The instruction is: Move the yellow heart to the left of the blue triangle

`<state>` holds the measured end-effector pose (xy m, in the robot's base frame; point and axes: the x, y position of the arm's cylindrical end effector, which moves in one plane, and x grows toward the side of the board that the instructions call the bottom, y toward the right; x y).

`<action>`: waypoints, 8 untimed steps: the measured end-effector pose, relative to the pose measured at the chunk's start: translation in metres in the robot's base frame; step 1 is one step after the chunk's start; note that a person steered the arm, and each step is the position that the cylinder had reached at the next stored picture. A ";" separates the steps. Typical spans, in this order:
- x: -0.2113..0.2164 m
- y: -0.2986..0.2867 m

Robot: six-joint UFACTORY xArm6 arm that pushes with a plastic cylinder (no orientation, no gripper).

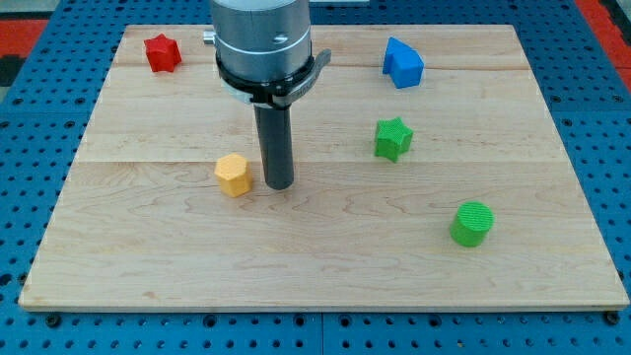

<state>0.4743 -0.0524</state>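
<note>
The yellow block [234,175] lies left of the board's middle; its shape reads as blocky, and I cannot make out a heart outline. The blue block [403,63], roughly triangular, sits near the view's top right. My tip [279,184] rests on the board just to the right of the yellow block, with a small gap between them. The rod rises from there to the grey arm body at the view's top. The blue block is far up and to the right of my tip.
A red star [162,52] lies at the top left. A green star [392,138] sits right of the middle, below the blue block. A green cylinder [472,223] stands at the lower right. The wooden board [315,266] lies on a blue perforated table.
</note>
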 end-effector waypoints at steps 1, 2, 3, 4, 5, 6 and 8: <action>-0.048 -0.019; -0.069 -0.019; -0.053 -0.007; -0.049 0.010; -0.100 -0.026; -0.116 -0.043; -0.088 -0.006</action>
<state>0.3867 -0.0582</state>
